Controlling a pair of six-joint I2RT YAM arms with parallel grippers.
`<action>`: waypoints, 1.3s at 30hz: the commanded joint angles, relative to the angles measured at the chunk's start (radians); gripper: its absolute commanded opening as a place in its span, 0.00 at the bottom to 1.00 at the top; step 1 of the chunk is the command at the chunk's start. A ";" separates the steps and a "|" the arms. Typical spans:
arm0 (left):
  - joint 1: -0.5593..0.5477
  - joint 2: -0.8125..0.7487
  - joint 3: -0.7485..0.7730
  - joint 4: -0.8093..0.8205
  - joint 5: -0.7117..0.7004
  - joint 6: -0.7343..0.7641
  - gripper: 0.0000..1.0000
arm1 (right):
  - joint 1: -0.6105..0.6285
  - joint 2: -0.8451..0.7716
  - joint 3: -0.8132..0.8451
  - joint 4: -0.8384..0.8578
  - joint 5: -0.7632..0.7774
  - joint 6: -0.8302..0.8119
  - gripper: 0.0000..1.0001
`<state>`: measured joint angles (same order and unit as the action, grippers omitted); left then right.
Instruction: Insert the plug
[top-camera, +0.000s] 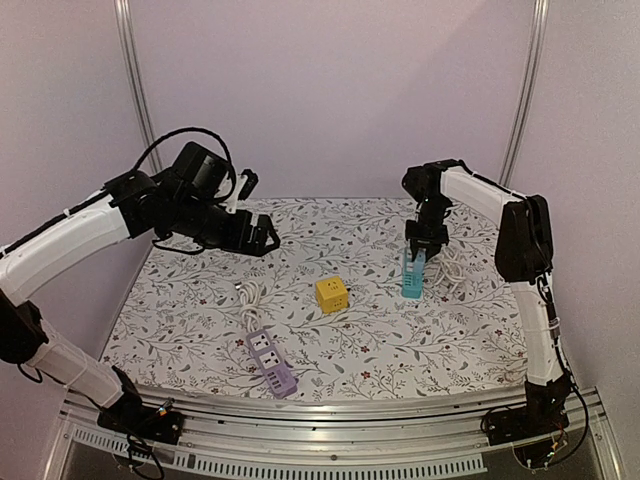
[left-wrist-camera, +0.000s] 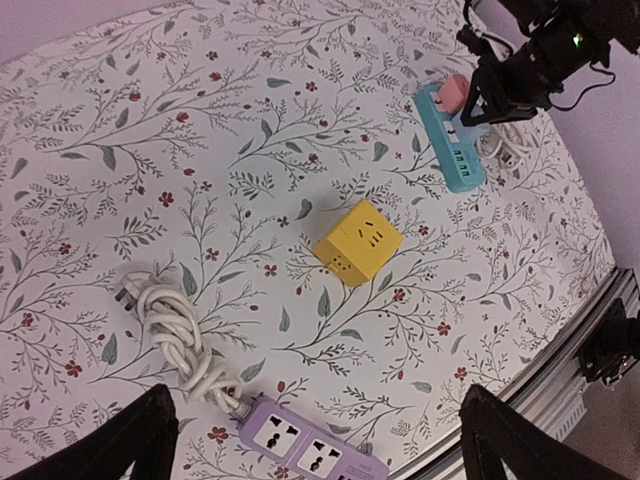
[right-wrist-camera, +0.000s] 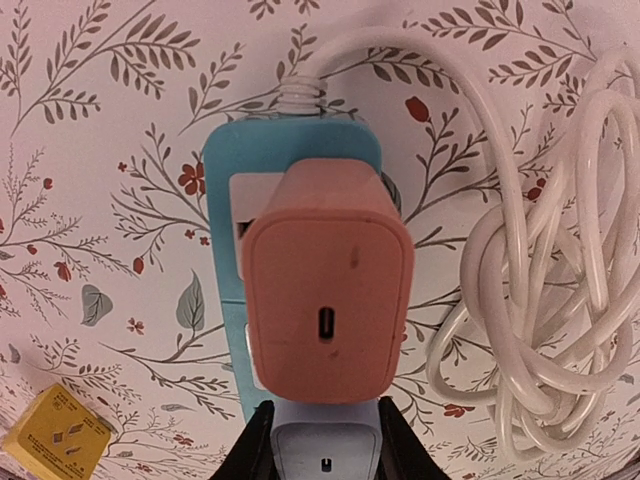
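— What holds what here?
— We see a teal strip (right-wrist-camera: 290, 150) lying on the flowered table (top-camera: 180, 320). The pink plug (right-wrist-camera: 328, 290) stands on its white socket face. We cannot tell whether the prongs are fully in.

— And the grippers?
— The right gripper (right-wrist-camera: 327, 445) is clenched on a pale piece beside the plug, a finger at each side. The left gripper (left-wrist-camera: 318, 395) hangs high over the table, released, its fingers (left-wrist-camera: 130, 440) spread wide.

— What does each view add?
— The right wrist shows a small port in the plug's top. It also shows a white coil (right-wrist-camera: 540, 300) just beside the teal strip, its lead running into the strip's far end. The left wrist shows a yellow cube (left-wrist-camera: 358, 242) mid-table and a purple strip (left-wrist-camera: 310, 455) with a knotted cord (left-wrist-camera: 180, 340).

— What is hidden?
— The purple strip is cut off at the left wrist's lower edge. The right wrist catches only a corner of the cube. A pale piece with a slot sits between the right fingers, and we cannot make out what it is. From above, the right gripper mostly covers the plug.
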<state>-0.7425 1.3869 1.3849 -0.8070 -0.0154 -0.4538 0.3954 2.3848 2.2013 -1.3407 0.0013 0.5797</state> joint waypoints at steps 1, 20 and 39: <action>-0.061 0.023 0.011 0.009 -0.068 0.105 0.99 | -0.023 0.092 -0.024 0.102 0.108 -0.048 0.08; -0.102 0.092 0.026 0.136 -0.033 0.313 0.99 | -0.023 -0.141 -0.009 0.101 0.022 -0.063 0.71; -0.134 0.425 0.072 0.295 -0.181 0.596 0.99 | 0.014 -0.634 -0.373 0.140 -0.107 0.024 0.90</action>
<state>-0.8635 1.7638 1.4708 -0.5980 -0.1658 0.0669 0.3920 1.8572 1.9465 -1.2484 -0.0418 0.5678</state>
